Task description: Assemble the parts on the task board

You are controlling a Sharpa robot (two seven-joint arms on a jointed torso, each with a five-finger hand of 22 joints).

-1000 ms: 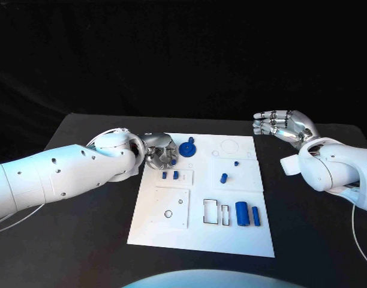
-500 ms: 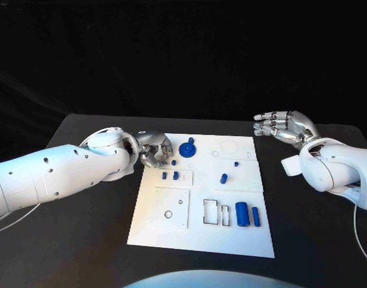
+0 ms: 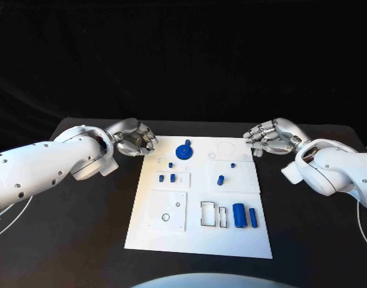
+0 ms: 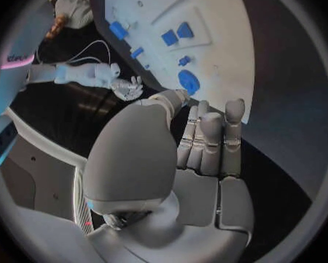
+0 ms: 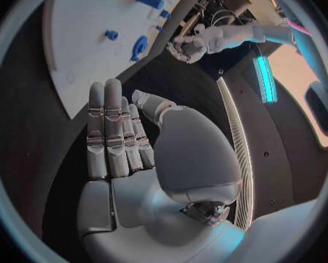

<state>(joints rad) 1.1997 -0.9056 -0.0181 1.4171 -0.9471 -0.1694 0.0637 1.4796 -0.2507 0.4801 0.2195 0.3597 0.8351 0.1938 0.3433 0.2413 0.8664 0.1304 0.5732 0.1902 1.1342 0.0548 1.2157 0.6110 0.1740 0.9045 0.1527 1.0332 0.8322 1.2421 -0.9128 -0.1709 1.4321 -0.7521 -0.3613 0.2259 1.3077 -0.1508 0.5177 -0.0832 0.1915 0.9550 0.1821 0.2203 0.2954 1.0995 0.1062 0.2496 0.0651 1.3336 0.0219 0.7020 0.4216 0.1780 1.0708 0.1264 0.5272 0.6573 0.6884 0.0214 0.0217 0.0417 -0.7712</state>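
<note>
Flat white task board [image 3: 196, 240] with small blue parts [image 3: 240, 214]; metallic left hand [image 3: 134, 137], right hand [image 3: 270, 137] both empty, fingers loosely apart

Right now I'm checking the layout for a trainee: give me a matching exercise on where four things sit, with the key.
Things:
1. left hand
2. right hand
3. round blue part
4. two tall blue parts

Places:
A. board's near right area
B. off the board's far right corner
C. board's far edge
D. off the board's far left corner

Pairs: 1-D, 2-B, 3-C, 4-A
</note>
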